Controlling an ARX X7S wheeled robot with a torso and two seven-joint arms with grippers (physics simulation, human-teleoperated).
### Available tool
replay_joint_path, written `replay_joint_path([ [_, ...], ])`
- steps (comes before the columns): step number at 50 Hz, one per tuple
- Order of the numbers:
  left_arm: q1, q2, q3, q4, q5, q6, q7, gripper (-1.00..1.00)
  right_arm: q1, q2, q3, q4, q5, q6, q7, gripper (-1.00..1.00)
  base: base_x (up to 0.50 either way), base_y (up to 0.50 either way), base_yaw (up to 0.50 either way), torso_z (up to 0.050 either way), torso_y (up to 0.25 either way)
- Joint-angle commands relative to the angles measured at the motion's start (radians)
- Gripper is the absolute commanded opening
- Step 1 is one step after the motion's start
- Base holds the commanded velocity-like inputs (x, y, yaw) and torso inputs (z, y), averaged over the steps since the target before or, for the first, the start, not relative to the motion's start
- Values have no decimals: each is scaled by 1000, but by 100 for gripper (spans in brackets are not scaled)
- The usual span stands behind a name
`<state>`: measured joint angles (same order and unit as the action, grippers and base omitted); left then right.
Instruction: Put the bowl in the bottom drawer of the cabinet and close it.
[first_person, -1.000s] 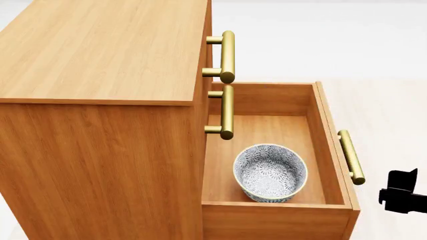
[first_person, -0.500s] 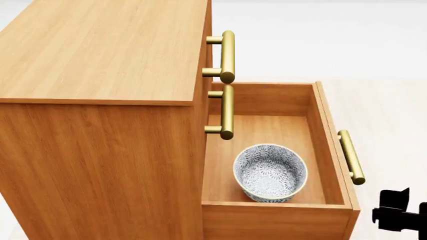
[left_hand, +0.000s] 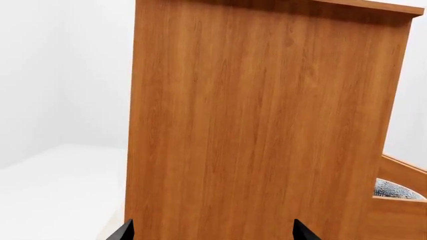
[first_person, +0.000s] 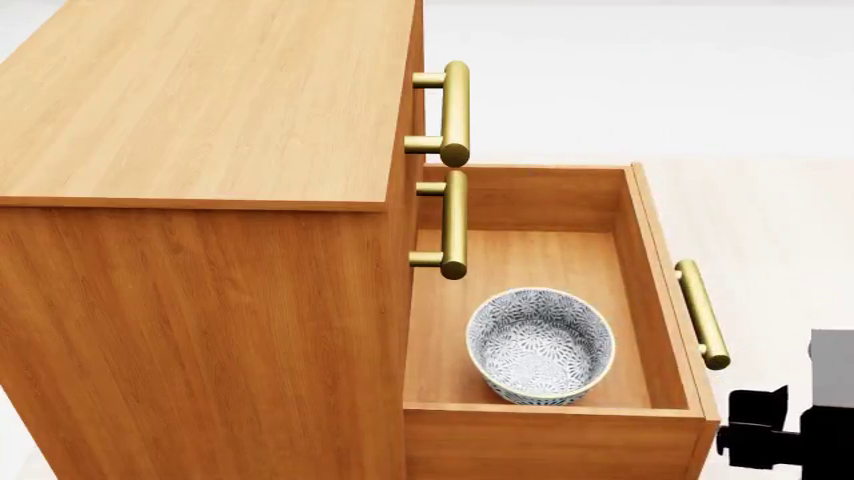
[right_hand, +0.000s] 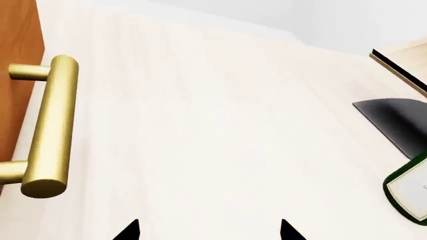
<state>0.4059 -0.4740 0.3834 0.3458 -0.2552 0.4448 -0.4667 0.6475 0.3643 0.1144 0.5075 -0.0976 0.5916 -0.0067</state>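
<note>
Floral bowl (first_person: 541, 345) sits upright in open bottom drawer (first_person: 654, 300).

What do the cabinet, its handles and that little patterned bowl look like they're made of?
The cabinet looks like orange-brown wood or wood veneer: grain lines run across its top and side, with a smooth matte finish. The handle of the open bottom drawer looks like brass, golden with a soft metallic sheen. The bowl seems to be glazed ceramic, judging by its pale rim and dense blue-grey floral print, though a render leaves that open.

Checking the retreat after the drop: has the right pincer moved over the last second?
Yes. In the head view the right pincer has dropped lower and closer to the bottom drawer, whose handle stayed put.
</note>
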Motion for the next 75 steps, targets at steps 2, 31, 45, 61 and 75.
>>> replay_joint_path([
  [2,-1,-1,2,-2,0,2,-2,100,24,-19,-31,63,-7,-33,3,100,0,0,0,0,0],
  [31,-5,-6,4,0,-10,2,-6,100,9,-45,-58,5,3,-2,-22,100,0,0,0,0,0],
  [45,-3,-9,6,2,-10,4,-8,100,-2,-60,-60,-33,13,11,-25,100,0,0,0,0,0],
  [61,-7,-8,9,-8,-13,11,-6,100,1,-73,-69,-24,21,8,-26,100,0,0,0,0,0],
  [75,-7,-13,9,-5,-20,13,-7,100,4,-95,-86,-25,24,7,-24,100,0,0,0,0,0],
])
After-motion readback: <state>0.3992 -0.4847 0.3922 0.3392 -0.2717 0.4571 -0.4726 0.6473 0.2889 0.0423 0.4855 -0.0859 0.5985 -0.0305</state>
